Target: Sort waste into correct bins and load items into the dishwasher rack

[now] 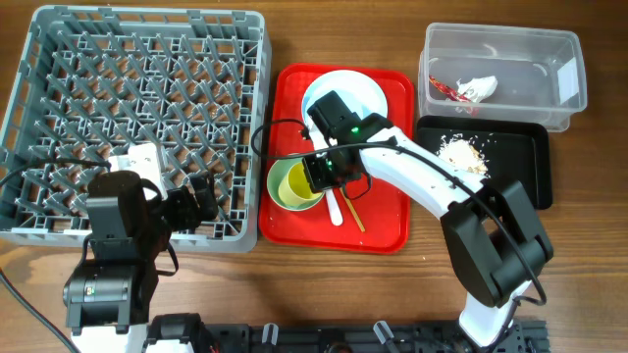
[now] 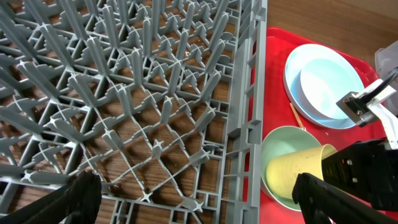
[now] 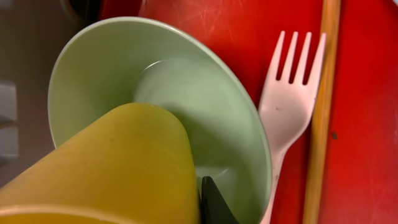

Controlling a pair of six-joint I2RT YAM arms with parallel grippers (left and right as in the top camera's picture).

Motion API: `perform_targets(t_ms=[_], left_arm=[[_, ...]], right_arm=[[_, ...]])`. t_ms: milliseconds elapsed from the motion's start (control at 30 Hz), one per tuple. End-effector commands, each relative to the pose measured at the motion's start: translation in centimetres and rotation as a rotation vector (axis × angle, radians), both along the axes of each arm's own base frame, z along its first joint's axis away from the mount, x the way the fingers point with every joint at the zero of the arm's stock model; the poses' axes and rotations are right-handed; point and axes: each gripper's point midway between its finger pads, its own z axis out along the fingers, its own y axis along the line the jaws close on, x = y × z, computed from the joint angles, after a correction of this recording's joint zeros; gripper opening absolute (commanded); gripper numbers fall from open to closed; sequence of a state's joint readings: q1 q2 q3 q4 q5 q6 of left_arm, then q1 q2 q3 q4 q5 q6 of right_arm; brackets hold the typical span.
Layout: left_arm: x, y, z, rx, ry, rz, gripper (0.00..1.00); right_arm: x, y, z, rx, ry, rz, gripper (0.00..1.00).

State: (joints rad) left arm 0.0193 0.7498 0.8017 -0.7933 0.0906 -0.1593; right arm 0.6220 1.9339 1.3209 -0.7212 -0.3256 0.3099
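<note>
Overhead: my right claw point(image 1: 316, 176) is down over the red serving tray point(image 1: 388, 227) in the middle of the bench. It is at the yellow cup point(image 1: 291, 183), which sits in the pale green bowl point(image 1: 278, 196) at the tray's near-left corner. The dishwasher rack point(image 1: 137, 59) fills the far-left corner just beside the tray, so the cup has a short way to go (I judge that is why it is taken now). The wrapper point(image 1: 471, 90) lies in the clear tub point(image 1: 564, 74) at the far-right corner. The food scraps point(image 1: 461, 154) are in the black tray point(image 1: 530, 167) just nearer, so the waste looks sorted. My left claw point(image 1: 201, 199) hangs over the rack's right side.

Left wrist: that claw is released, its fingers wide apart with only rack pegs between them, and it sits clear of the right arm. The cup is tilted, base down in the bowl toward the rack and mouth raised toward the bench's right edge. Its long axis slants upward.

Right wrist: the cup wall fills the lower left. One dark finger point(image 3: 214, 202) presses its outside near the rim; the partner is hidden (inside the cup, I take it), so I read this claw as clenched on the rim. The white fork point(image 3: 283, 106) and a chopstick point(image 3: 323, 93) lie parallel on the tray just beside the bowl.
</note>
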Motion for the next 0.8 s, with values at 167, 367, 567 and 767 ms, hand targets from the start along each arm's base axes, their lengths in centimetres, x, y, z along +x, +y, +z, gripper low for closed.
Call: perform_targets(t_ms=[167, 367, 567, 767], left_arm=[[0.3, -0.5, 1.0, -0.019, -0.030, -0.018, 1.00], [2.2, -7.2, 4.7, -0.336, -0.149, -0.294, 1.00], [2.3, -13.4, 7.7, -0.611, -0.199, -0.735, 1.00], [1.8, -14.9, 8.8, -0.697, -0.235, -0.930, 0.92]], right_arm=[[4.3, -0.6, 11.7, 0.177, -0.170, -0.062, 0.04], [3.3, 0.4, 17.6, 0.571, -0.066, 0.037, 0.04], [1.1, 2.2, 21.8, 0.828, 0.007, 0.173, 0.04], [-0.4, 2.6, 24.0, 0.957, 0.063, 0.250, 0.04]])
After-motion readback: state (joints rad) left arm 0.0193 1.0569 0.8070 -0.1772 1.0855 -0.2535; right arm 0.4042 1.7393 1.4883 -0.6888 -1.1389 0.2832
